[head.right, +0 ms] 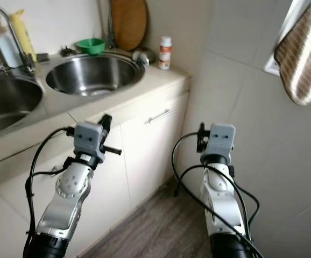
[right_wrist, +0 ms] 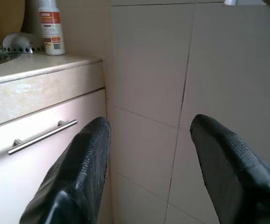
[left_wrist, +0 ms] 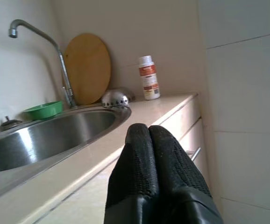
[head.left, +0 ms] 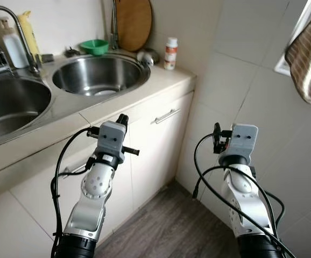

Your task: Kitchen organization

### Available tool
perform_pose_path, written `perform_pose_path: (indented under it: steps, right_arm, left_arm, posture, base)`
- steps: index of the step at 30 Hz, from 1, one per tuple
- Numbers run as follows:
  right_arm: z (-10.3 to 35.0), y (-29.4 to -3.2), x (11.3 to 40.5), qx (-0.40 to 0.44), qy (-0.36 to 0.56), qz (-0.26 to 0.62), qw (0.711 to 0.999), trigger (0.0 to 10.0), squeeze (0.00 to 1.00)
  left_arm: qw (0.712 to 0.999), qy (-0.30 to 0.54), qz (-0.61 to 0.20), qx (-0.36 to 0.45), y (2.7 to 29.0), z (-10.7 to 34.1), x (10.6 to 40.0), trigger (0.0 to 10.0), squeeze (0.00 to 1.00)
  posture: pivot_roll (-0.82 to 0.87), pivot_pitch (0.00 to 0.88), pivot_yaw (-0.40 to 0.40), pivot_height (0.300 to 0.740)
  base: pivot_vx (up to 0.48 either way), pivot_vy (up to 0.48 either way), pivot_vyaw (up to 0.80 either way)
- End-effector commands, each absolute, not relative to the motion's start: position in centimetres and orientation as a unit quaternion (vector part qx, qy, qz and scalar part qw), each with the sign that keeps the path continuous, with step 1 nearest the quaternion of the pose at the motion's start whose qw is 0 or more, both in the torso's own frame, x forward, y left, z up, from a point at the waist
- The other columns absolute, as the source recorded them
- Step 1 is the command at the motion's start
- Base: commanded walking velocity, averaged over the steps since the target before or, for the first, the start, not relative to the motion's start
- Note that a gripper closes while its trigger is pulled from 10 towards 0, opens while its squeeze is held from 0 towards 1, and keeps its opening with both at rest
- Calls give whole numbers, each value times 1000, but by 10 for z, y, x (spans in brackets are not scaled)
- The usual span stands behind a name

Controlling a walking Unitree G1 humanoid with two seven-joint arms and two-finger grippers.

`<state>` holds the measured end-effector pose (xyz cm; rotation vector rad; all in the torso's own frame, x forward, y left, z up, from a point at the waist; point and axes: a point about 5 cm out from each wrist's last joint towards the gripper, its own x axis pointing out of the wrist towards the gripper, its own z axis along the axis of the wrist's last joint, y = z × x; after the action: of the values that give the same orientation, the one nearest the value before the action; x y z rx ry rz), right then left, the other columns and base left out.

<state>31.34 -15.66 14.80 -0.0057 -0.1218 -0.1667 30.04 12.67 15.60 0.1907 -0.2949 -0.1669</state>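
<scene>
Steel sink [head.left: 99,75] sits in the counter; a white bottle [head.left: 170,52] stands just beside it. My left gripper [left_wrist: 149,135], fingers pressed together, and right gripper [right_wrist: 146,135], fingers apart, hover before the counter, holding nothing.

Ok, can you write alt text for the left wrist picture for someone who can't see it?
The robot's left hand, its black fingers pressed together, points along a beige kitchen counter. Ahead are a steel sink, a green bowl, a round wooden board and a white bottle.
</scene>
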Motion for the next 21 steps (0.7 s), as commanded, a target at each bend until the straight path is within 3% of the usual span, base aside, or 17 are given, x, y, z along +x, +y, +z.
perform_pose_path:
  steps: [1,7,17,21]
  right_arm:
    - [149,-166,313,-5,-56,-102,993,10000,0]
    - [144,-171,314,0,-35,-122,992,10000,0]
    - [142,-175,315,5,-23,-134,991,10000,0]
    - [141,-176,315,7,-20,-138,990,10000,0]
  left_arm:
    - [980,-143,-97,94,119,155,300,10000,0]
    - [981,-141,-97,94,119,154,300,10000,0]
    - [985,-125,-92,70,120,150,302,10000,0]
    - [985,-119,-102,66,119,149,303,10000,0]
  posture:
    - [104,0,11,740]
    - [102,0,11,740]
    - [100,0,12,740]
    - [100,0,12,740]
  base:
    - [0,-334,-800]
    - [0,-389,-800]
    - [0,0,-800]
    - [0,476,-800]
